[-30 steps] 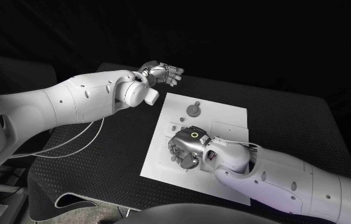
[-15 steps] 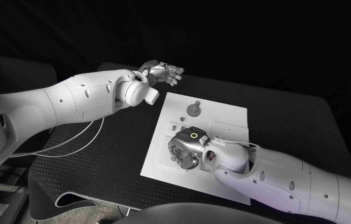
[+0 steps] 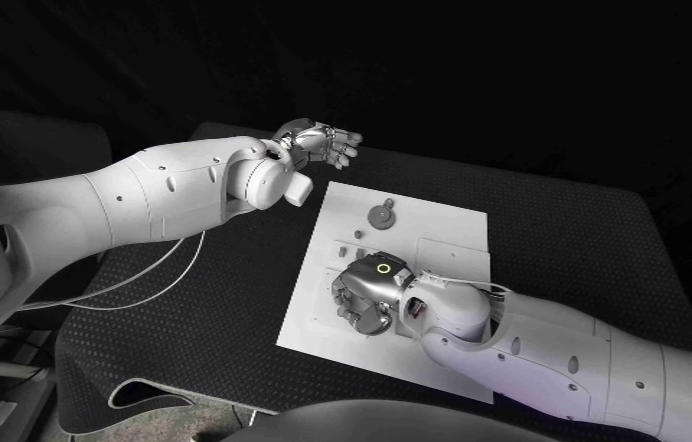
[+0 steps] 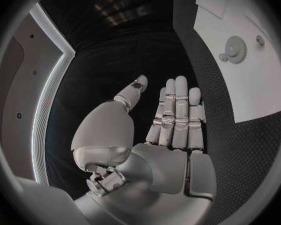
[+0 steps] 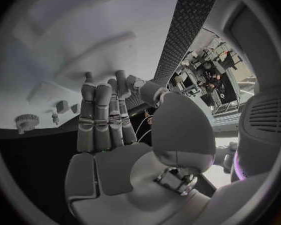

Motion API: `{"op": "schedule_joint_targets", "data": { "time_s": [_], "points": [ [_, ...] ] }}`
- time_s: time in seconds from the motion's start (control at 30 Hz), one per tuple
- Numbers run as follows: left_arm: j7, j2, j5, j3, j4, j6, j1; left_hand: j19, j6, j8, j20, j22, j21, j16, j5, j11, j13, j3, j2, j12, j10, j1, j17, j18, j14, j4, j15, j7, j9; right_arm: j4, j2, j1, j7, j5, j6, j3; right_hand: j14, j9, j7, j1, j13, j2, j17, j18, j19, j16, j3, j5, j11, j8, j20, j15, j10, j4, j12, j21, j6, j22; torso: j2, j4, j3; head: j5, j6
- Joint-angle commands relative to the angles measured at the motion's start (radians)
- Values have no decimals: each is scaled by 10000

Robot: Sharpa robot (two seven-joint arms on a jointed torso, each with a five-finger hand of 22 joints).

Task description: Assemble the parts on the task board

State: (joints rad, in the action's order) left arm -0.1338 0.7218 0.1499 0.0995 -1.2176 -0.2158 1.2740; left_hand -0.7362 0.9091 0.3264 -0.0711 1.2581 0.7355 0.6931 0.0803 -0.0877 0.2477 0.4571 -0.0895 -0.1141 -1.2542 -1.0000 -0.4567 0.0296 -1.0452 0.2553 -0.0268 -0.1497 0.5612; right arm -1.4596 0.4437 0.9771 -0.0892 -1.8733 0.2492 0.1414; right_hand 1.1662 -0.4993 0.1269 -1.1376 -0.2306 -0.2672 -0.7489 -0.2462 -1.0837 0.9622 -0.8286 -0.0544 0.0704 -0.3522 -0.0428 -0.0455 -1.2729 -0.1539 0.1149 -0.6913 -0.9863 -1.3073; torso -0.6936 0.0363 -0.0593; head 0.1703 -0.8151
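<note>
Your right hand (image 3: 368,295) hovers low over the middle of the task board (image 3: 447,224), palm down. Its fingers (image 5: 102,119) are curled and close together, nothing between them. Whether they touch the plate, you cannot tell.

Your left hand (image 3: 320,143) is off the board, beyond its far left corner over the black table (image 3: 577,232). Flat, fingers side by side, thumb apart, holding nothing.

The parts: a round disc part (image 3: 382,217) with a small knob sits on the far half of the board, just beyond your right hand. Small pegs (image 3: 351,233) lie between the two.

Key relation: the disc lies beyond the back of your right hand, toward the far edge. Your two hands are about equally near; the left would have to cross the board's edge. Judged so, the reach belongs to the right.
</note>
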Motion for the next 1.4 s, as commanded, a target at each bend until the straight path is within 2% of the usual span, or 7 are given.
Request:
{"op": "schedule_joint_targets", "data": {
  "time_s": [0.03,0.2,0.4,0.87,1.13,1.4],
  "points": [
    [-37,6,-44,-9,-47,159,15,-25,-65,33,2,16,-48,-34,-42,3,-10,1,-9,-34,36,72,-12,160,-85,-68,-12,16,-11,33,53,-35,133,411,-76,12,17,15,37,262,-10,-117,11,-156,54,27,170,58,45,62,-29,102,129,18,-81,-78,118,-206,1,-1,-8,-32,-8],
    [-36,13,-44,-9,-39,154,15,-25,-69,34,2,20,-50,-38,-44,3,-11,2,-15,-34,39,66,-17,161,-85,-63,-12,16,-14,29,54,-34,153,437,-76,12,-13,28,113,414,4,-167,26,-156,77,93,553,63,106,158,-12,159,304,-14,-189,-109,300,-198,2,-3,-4,-42,-3],
    [-36,25,-44,-9,-41,150,15,-25,-71,37,2,23,-52,-42,-46,2,-11,3,-15,-34,40,64,-23,161,-86,-63,-13,15,-16,6,55,-34,159,451,-12,12,-26,22,117,407,-2,-152,31,-156,89,109,607,61,110,163,-8,163,312,-26,-197,-112,311,-194,-1,3,3,-50,-20],
    [-32,25,-44,-9,-30,164,16,-26,-78,42,3,31,-57,-51,-49,0,-12,4,-19,-33,45,58,-35,161,-86,-61,-13,13,-22,-73,122,-34,125,505,986,10,-67,20,148,358,-8,-185,53,-156,125,158,668,62,136,205,-10,188,385,-23,-247,-122,388,-188,-1,11,11,-63,-2],
    [-18,16,-44,-9,-25,191,16,-26,-80,44,4,35,-60,-57,-51,-1,-13,4,-19,-33,48,59,-40,161,-85,-62,-15,13,-24,-170,223,-33,123,373,933,10,-45,-15,114,-255,-55,-169,74,-156,69,264,189,62,106,179,48,158,322,-95,-229,-192,327,-190,1,15,2,-62,7],
    [-13,16,-44,-9,-25,197,16,-26,-82,48,5,39,-63,-63,-54,-2,-13,5,-18,-33,48,57,-47,161,-83,-62,-16,12,-27,-201,223,-33,164,406,857,10,-54,-26,118,-327,-71,-211,84,-156,69,296,148,63,109,175,33,162,306,-118,-227,-226,315,-200,0,6,0,-50,-3]
  ]
}}
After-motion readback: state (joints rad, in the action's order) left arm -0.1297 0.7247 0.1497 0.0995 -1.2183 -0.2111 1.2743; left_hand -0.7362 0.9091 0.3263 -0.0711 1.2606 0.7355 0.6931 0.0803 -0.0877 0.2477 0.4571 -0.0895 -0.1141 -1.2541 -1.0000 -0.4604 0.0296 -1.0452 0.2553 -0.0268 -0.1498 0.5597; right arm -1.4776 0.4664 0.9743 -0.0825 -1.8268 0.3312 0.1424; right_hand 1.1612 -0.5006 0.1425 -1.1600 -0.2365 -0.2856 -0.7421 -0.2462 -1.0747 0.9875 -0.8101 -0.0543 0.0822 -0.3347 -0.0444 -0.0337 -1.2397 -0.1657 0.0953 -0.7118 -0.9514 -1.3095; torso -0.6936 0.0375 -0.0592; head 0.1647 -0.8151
